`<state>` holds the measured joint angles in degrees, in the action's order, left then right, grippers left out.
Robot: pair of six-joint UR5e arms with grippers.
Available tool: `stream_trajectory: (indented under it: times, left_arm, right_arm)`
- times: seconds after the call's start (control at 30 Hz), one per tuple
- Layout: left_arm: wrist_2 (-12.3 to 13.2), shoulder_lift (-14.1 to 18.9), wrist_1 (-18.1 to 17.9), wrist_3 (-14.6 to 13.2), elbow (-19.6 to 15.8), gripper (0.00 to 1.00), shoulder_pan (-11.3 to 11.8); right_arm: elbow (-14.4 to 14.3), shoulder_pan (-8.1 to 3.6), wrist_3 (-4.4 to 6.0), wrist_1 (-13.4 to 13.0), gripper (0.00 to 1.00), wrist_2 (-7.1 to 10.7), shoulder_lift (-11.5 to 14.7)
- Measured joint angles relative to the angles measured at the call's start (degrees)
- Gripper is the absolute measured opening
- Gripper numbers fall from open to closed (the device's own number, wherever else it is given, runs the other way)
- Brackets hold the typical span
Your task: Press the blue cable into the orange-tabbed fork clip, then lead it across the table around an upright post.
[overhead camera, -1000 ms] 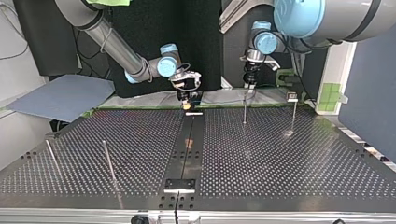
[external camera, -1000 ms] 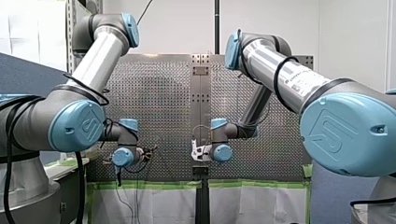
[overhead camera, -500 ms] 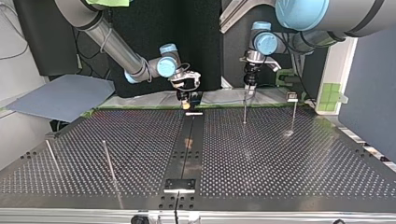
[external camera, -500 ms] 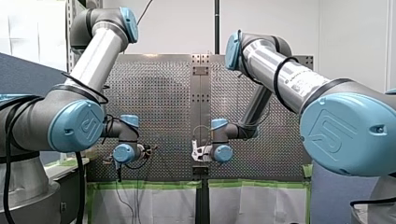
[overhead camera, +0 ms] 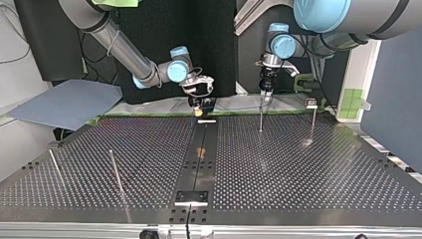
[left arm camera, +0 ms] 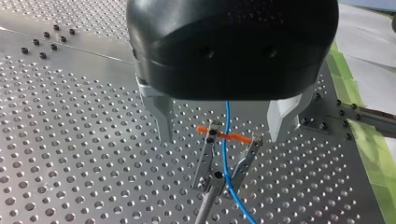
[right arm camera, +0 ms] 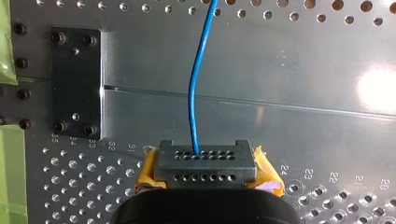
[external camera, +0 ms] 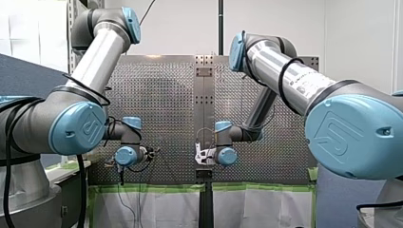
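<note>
My left gripper [left arm camera: 222, 138] stands wide open, its 2 metal fingers [left arm camera: 161, 116] straddling the orange-tabbed fork clip [left arm camera: 204, 161] without touching it. The blue cable [left arm camera: 227, 116] runs down from under the palm, between the clip's 2 prongs, though I cannot tell how deep it sits. My right gripper [right arm camera: 205, 176] is clamped by its yellow pads [right arm camera: 148, 173] on a dark perforated block [right arm camera: 205, 163], out of which the cable rises. The cable looks thin, light and limp with a little spring, so I judge it best pinched gently, just beside the clip. In the top view both wrists point down near the table's far edge, my left one over an upright post [overhead camera: 260, 119].
</note>
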<state>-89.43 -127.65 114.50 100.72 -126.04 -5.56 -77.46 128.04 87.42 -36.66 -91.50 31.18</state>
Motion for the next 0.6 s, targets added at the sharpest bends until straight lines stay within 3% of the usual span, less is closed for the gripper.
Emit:
stream_trajectory:
  times: [0.43, 0.6]
  left_arm:
    - [0.84, 0.00, 0.18, -0.70, 0.15, 1.00, -0.41]
    - [1.17, 0.00, 1.92, -2.51, 1.88, 1.00, -2.25]
  right_arm:
    - [0.00, -0.03, 0.03, 0.00, 0.00, 0.08, -0.10]
    - [0.00, -0.02, 0.04, -0.02, 0.00, 0.09, -0.11]
